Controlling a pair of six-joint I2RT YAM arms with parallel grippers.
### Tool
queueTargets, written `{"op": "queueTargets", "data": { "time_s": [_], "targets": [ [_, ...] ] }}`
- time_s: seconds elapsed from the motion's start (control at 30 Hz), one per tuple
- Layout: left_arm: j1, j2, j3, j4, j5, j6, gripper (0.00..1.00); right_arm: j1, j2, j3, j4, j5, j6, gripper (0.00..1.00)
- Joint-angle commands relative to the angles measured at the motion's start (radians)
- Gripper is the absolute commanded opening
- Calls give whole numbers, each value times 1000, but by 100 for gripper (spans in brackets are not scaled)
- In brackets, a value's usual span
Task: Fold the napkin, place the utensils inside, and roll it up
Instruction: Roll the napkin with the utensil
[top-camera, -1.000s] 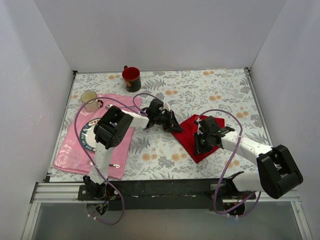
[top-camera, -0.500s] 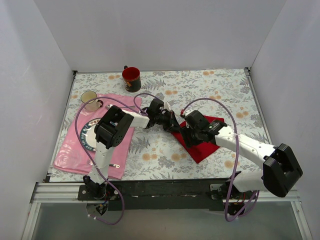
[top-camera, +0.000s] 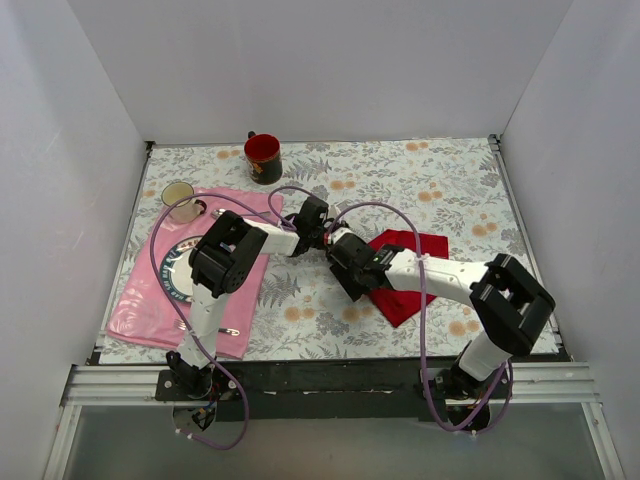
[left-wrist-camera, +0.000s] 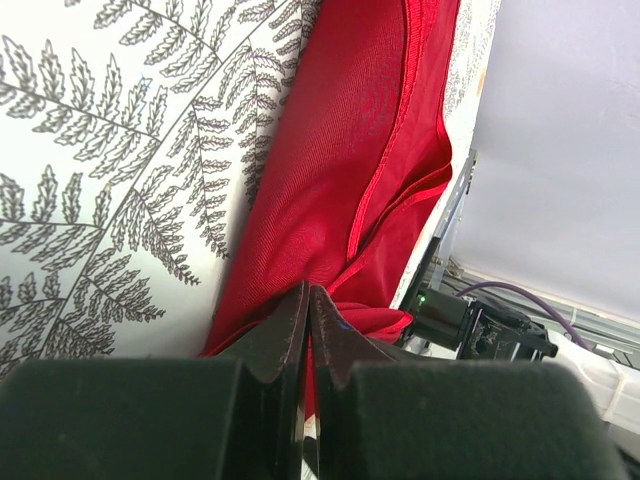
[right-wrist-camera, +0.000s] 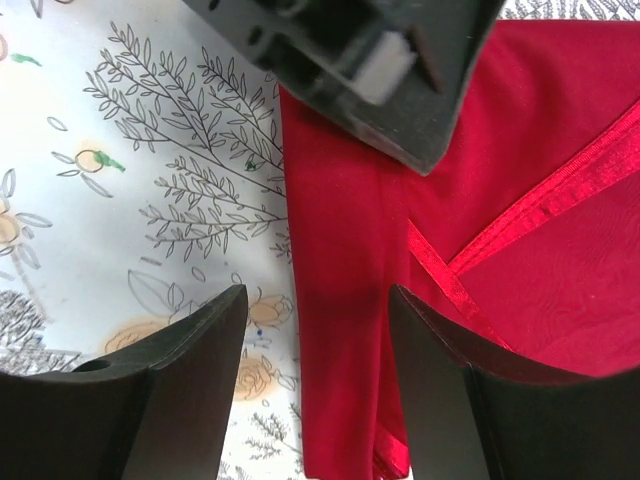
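**Red napkin pinched at one end, second gripper poised over its fold**

The napkin (top-camera: 420, 248) lies partly folded on the flowered tablecloth (top-camera: 400, 180), right of centre. The left gripper (left-wrist-camera: 308, 330) is clamped tight on its left end. Just beside it hovers the right gripper (right-wrist-camera: 315, 300), fingers apart. The folded edge runs lengthwise under that gap, so the right arm looks better placed to take it.

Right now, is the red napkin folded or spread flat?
Folded. The napkin lies in layers, with hemmed edges crossing on top of it in the right wrist view.
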Motion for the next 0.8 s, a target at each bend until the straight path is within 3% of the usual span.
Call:
{"op": "queueTargets", "data": {
  "time_s": [0.0,0.3,0.5,0.73,0.77],
  "targets": [
    [-5,28,11,-58,-5,30,1,34,30,21,64,117,14,66],
    [-4,31,14,-63,2,32,0,33,22,-78,157,157,61,63],
    [-2,27,17,-69,8,33,0,2,7,-146,196,103,106,55],
    [2,14,22,-81,10,32,0,-53,-67,-277,278,-18,155,36],
    [4,13,23,-84,7,32,0,-68,-73,-289,304,-36,155,28]
  ]
}}
